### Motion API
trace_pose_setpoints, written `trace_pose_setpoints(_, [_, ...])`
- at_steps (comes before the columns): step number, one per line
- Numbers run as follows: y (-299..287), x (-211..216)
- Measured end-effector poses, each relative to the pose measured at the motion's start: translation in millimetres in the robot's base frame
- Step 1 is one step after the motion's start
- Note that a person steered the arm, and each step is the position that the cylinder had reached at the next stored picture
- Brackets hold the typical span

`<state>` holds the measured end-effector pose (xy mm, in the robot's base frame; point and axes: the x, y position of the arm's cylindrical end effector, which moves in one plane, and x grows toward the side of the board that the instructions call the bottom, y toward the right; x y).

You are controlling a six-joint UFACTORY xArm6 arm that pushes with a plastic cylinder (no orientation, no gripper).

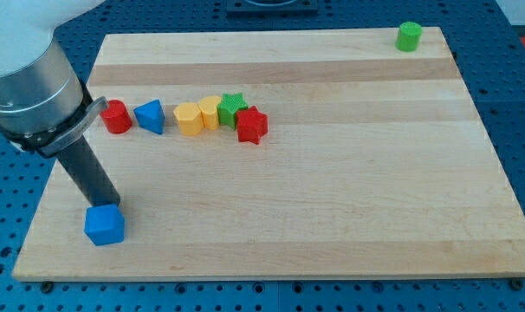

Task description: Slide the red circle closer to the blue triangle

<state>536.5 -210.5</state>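
Observation:
The red circle (116, 116) sits on the wooden board (332, 191) at the view's left, just left of the blue triangle (150, 117), with a small gap between them. My rod (89, 173) slants down from the arm at the view's upper left. My tip (107, 205) ends right behind a blue cube (104, 224) near the board's bottom left corner, well below the red circle and the blue triangle. The very end of the tip is partly hidden by the blue cube.
Right of the blue triangle lies a row: two yellow blocks (189, 119) (210, 112), a green star (233, 107) and a red star (252, 126). A green cylinder (409, 36) stands at the board's top right corner.

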Motion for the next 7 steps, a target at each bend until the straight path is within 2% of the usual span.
trace_pose_setpoints(1, [-11.9,-18.8])
trace_pose_setpoints(3, [-93.7,-55.9])
trace_pose_setpoints(4, [-94.3,-73.7])
trace_pose_setpoints(6, [-92.7,-147.8])
trace_pose_setpoints(7, [-75.5,-168.7])
